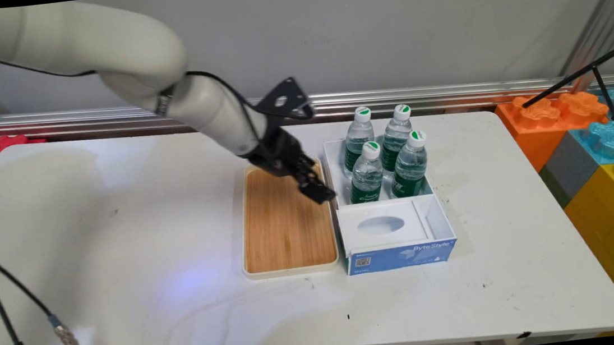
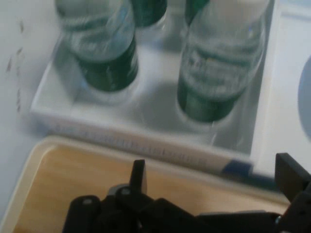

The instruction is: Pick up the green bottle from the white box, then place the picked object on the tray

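The white arm reaches down from the upper left, and its black gripper [image 1: 317, 189] hangs low over the right side of the wooden tray [image 1: 284, 225]. Its two fingers are spread apart and hold nothing. Just beside it, to the right, four water bottles [image 1: 366, 172] stand in a white box [image 1: 334, 158], which touches the tray.

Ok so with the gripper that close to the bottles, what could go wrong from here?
The open gripper hangs low over the wooden tray, right by the white box. Swinging sideways, its fingers might catch the box wall. The four water bottles stand packed together, so a nudge could tip several. The tissue box adjoins and could shift.
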`<state>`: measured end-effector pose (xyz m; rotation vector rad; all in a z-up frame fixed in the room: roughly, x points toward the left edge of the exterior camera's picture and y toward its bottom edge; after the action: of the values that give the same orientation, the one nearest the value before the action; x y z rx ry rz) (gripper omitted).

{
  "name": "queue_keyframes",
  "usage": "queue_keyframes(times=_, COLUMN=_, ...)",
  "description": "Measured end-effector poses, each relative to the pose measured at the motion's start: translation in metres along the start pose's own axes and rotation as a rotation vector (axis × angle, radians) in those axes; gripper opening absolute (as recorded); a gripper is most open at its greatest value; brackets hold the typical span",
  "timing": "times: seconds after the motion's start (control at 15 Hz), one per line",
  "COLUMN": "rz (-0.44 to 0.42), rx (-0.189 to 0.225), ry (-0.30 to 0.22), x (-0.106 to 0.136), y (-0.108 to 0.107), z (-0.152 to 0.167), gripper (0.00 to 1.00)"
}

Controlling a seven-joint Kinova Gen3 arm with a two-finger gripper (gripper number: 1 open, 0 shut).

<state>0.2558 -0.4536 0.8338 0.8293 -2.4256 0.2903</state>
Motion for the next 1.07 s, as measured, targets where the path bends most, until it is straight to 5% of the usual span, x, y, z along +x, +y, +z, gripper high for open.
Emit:
queue_keyframes(times=0.87, rz=0.005, rx=0.014, ry=0.117, x=0.043, y=0.014, z=0.07, gripper=1.0)
queue_keyframes(times=0.93, rz=0.011, rx=0.017, ry=0.119, x=0.043, y=0.014, z=0.072, gripper=0.0)
queue_keyframes(times=1.07, rz=0.023, rx=0.022, ry=0.117, x=0.043, y=0.015, z=0.074, gripper=0.0)
